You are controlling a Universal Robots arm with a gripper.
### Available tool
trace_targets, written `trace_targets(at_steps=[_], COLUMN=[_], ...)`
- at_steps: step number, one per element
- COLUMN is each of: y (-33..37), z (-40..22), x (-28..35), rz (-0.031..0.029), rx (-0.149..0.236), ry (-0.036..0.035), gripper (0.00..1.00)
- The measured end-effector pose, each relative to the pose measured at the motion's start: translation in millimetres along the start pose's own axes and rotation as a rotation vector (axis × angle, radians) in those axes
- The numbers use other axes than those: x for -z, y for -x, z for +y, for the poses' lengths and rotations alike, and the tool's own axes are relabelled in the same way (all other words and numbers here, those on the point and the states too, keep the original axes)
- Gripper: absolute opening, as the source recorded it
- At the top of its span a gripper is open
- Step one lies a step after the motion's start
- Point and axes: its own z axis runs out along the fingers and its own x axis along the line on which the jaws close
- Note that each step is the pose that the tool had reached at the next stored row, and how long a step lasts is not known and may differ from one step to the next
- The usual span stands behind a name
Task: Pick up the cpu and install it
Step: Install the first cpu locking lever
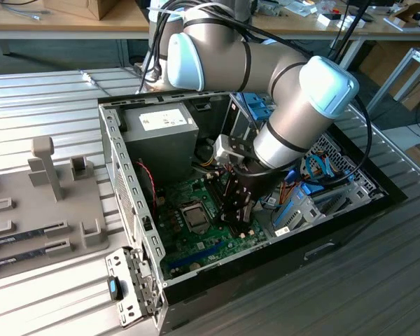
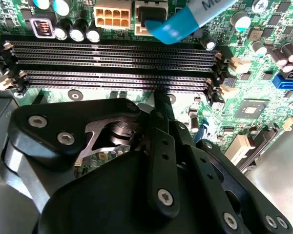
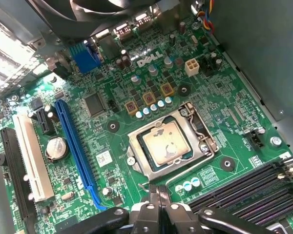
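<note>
Fingers pressed together with nothing between them, gripper (image 3: pixel 158 195) low over the motherboard (image 3: pixel 112 131), cpu (image 3: pixel 165 142) seated in socket frame (image 3: pixel 172 139), beside memory slots (image 2: pixel 112 66).

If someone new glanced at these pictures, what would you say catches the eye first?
Probably the big grey arm reaching down into the open computer case, its gripper low over the green motherboard. Next, in the first wrist view, the cpu already sitting in its metal socket frame, with four empty memory slots beside the gripper.
</note>
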Motion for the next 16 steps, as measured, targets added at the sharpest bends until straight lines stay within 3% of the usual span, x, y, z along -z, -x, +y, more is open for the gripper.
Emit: trace_targets(at_steps=[9,16], y=[-1.8,-11.3], z=[3.1,22.2], x=[6.4,0.6], rz=[-0.0021,-0.0056], rx=[0.0,0.0], ry=[-0.0025,-0.0102], gripper=[0.11,0.11])
